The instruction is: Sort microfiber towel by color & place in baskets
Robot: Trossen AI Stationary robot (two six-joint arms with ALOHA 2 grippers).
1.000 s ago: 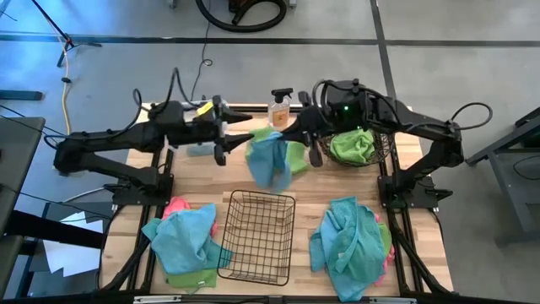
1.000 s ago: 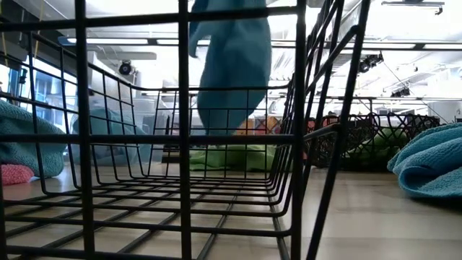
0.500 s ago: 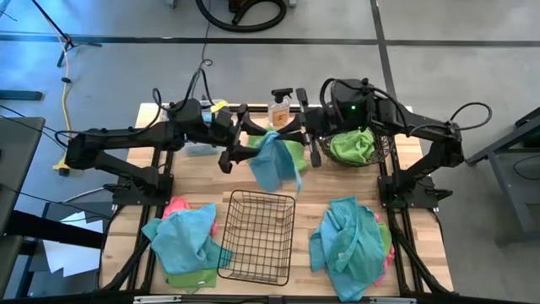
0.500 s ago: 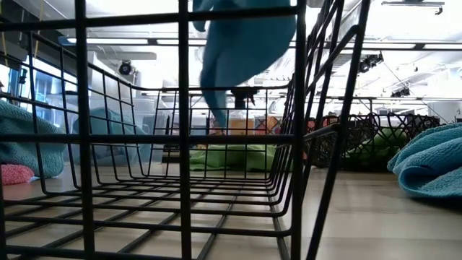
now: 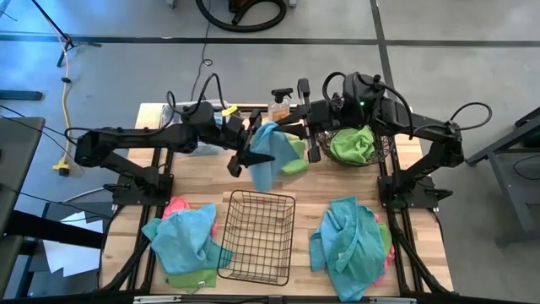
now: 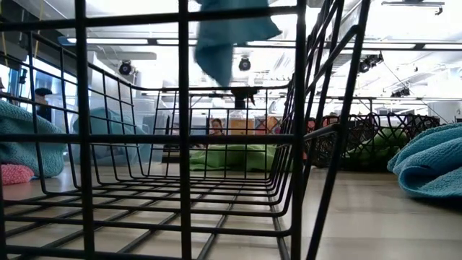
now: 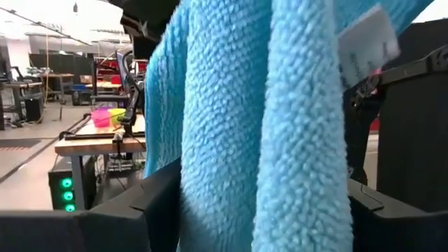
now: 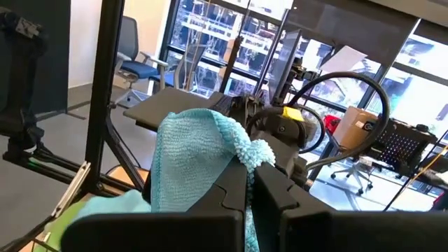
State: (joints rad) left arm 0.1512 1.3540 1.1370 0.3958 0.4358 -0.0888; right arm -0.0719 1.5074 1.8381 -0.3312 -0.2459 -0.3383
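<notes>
Holding a blue towel [image 5: 265,154] aloft above the surface [image 5: 312,192], my right pincer [image 8: 250,173] is pressed together on one corner while my left pincer [image 5: 245,150] stands spread around its hanging folds. Risk: if the right lets go before the left closes, the towel falls beside the wire basket [image 5: 257,236].

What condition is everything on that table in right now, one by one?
Right hand: shut, pinching the blue towel, which hangs in the air.
Left hand: open, at the hanging towel.
Black wire basket: empty.
Round basket: holds green towel.
Left towel pile: heaped, unsorted.
Right towel pile: heaped, unsorted.
Spray bottle: upright.
</notes>
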